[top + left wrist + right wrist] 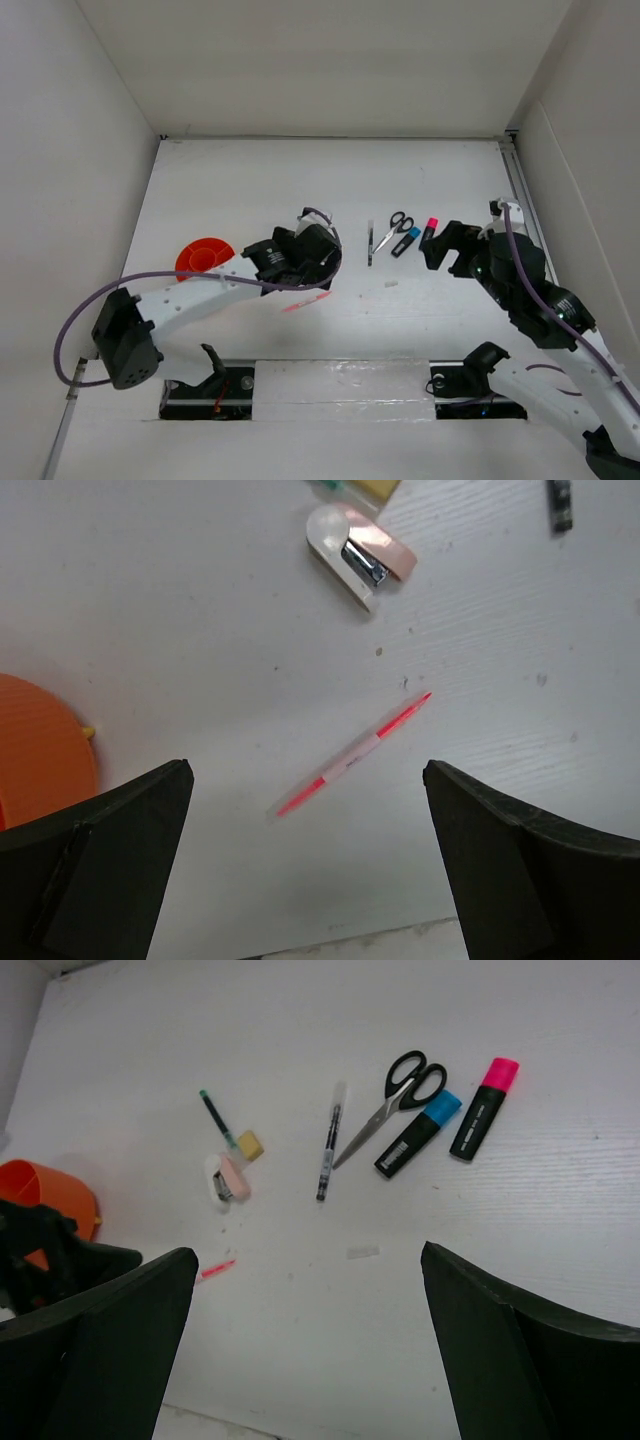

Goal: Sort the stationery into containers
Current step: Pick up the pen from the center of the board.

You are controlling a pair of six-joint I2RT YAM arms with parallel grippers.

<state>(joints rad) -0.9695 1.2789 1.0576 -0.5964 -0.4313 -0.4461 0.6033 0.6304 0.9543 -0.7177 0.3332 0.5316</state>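
Sorting shows no visible progress: every item in view lies on the table (240, 190), outside the container.

1. Container. The orange cup (204, 257) stands at the left, partly hidden by the left arm. No item can be seen inside the part that shows.
2. Left gripper (322, 262). It hovers just right of the cup with its jaws spread wide, holding nothing.
3. Red pen (352, 757). It lies diagonally on the table between the spread fingers in the left wrist view, untouched. Judged from this, it is the first item in hand.
4. Middle group, farther back. A green pen (215, 1118), a yellow eraser (249, 1144) and a pink-and-white mini stapler (228, 1178) lie close together.
5. Right group. In order: a dark pen (328, 1142), the scissors (395, 1100), the blue highlighter (418, 1134) and the pink highlighter (483, 1095), side by side. A small pale strip (363, 1252) lies nearer, apart from them.
6. Right gripper (447, 250). It hovers just right of the pink highlighter with its jaws spread wide and empty.

Work left: all listed items, as far as can be judged.

Markings: the blue highlighter carries a printed label and the red pen has print at mid-barrel, but both are too small to read. No brand is legible anywhere.
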